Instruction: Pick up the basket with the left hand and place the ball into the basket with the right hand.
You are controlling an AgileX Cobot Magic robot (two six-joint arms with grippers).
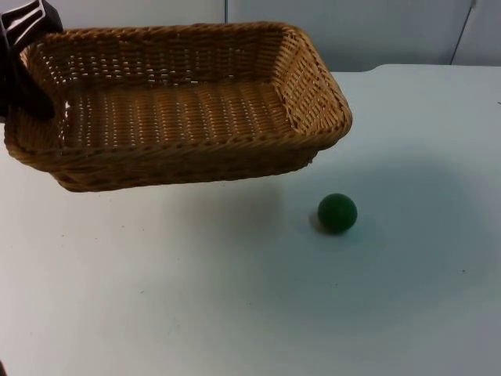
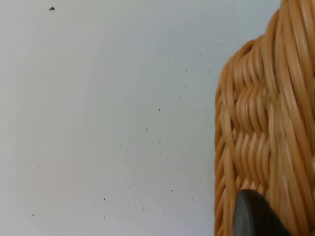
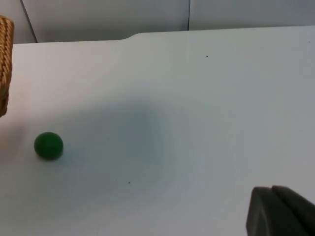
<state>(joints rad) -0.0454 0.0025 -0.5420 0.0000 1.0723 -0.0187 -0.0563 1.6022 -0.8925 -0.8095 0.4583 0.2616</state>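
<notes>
- Where it ends at the grey partition wall [image 1: 352,31], the white table [image 1: 235,298] carries the scene; it is speckled with small dark flecks in the left wrist view.
- The rectangular woven wicker basket [image 1: 176,106] hangs tilted above the table, its shadow on the surface beneath, toward 11 o'clock in the top view; its woven wall [image 2: 266,128] stands close in the left wrist view.
- The left gripper [image 1: 31,78] is clamped on the basket's left rim, at 9 o'clock of the basket.
- The right gripper [image 3: 283,211] hovers over the table, well apart from the ball; whether its fingers are spread I cannot tell.
- The small dark green ball [image 1: 337,213] rests on the table, at 5 o'clock of the basket, outside it.
</notes>
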